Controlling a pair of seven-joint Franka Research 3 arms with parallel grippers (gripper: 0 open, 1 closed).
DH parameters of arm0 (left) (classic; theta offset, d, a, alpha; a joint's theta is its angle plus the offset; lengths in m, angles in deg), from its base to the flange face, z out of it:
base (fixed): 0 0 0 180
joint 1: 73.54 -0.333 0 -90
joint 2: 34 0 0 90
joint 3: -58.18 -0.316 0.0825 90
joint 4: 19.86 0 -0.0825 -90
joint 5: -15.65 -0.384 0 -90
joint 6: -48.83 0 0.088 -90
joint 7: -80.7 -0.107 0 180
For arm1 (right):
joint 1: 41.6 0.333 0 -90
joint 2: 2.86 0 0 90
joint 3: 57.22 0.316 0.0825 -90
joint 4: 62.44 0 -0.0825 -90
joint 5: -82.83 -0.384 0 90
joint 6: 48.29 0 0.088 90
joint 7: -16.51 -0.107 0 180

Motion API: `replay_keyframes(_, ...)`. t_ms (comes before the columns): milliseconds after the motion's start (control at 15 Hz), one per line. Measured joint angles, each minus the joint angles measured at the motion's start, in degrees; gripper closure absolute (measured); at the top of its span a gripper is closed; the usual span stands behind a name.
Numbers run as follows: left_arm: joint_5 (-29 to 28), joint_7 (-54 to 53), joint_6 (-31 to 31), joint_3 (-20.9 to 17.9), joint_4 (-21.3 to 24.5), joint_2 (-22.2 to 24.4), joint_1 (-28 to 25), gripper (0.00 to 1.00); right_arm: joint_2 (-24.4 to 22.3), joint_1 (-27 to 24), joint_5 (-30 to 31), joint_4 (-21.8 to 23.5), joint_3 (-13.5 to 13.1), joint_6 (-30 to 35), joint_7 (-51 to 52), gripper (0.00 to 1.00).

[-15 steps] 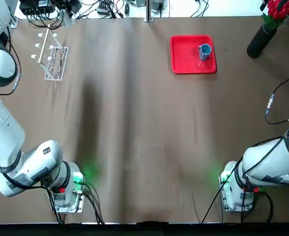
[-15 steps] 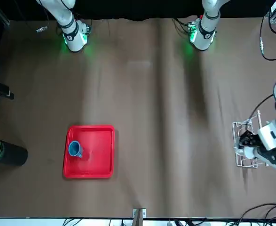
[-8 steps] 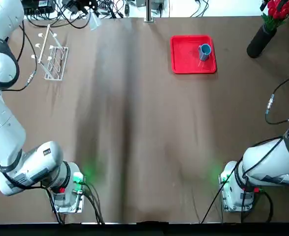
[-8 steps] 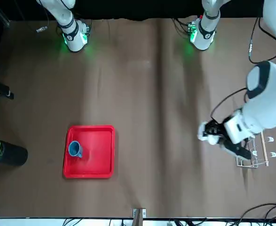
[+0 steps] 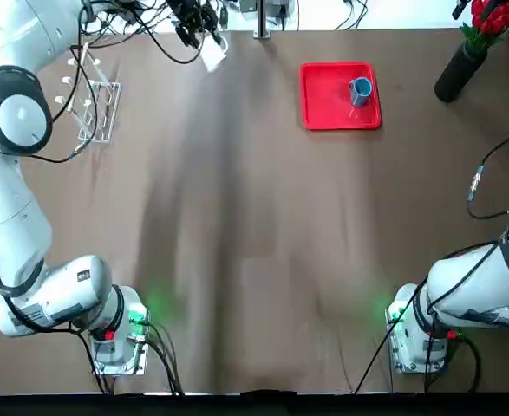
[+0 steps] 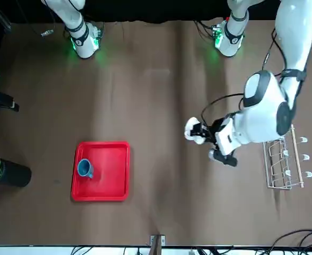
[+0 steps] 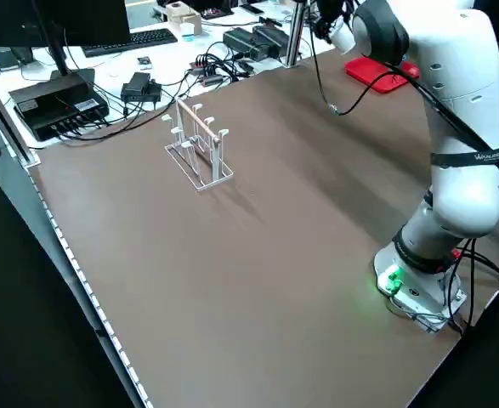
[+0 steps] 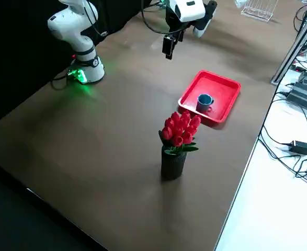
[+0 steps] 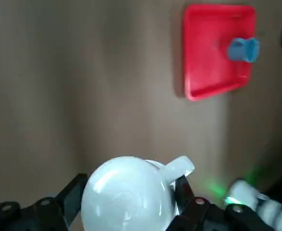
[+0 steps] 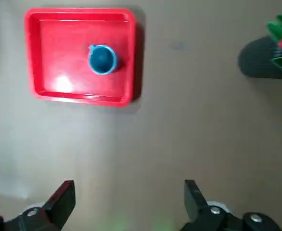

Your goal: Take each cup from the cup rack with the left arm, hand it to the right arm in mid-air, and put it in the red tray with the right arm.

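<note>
Carrying the white cup (image 9: 127,192) pinched in the left gripper (image 9: 126,199), raised for handover; right gripper (image 10: 129,202) waits spread; blue cup (image 5: 360,88) sits in the red tray (image 5: 327,104).

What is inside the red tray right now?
Only the blue cup stands in the red tray, near one edge. The white cup is held in the left tool, above the table.
</note>
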Motion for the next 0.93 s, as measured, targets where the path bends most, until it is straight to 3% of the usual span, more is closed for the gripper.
replay_keyframes(200,6.5,3.7,2.6,0.1,-0.1,-0.3,1.4,0.21,0.0,0.0,-5.3,0.0,0.0,0.2,0.0,0.00)
replay_keyframes(400,11.9,9.9,10.4,0.1,-0.2,-0.5,3.3,0.21,0.0,0.0,-13.4,0.0,0.1,0.3,0.0,0.00)
replay_keyframes(933,13.2,32.9,33.3,0.1,-0.1,-2.6,12.3,0.21,0.5,0.3,-31.0,0.3,0.4,1.4,-3.9,0.00)
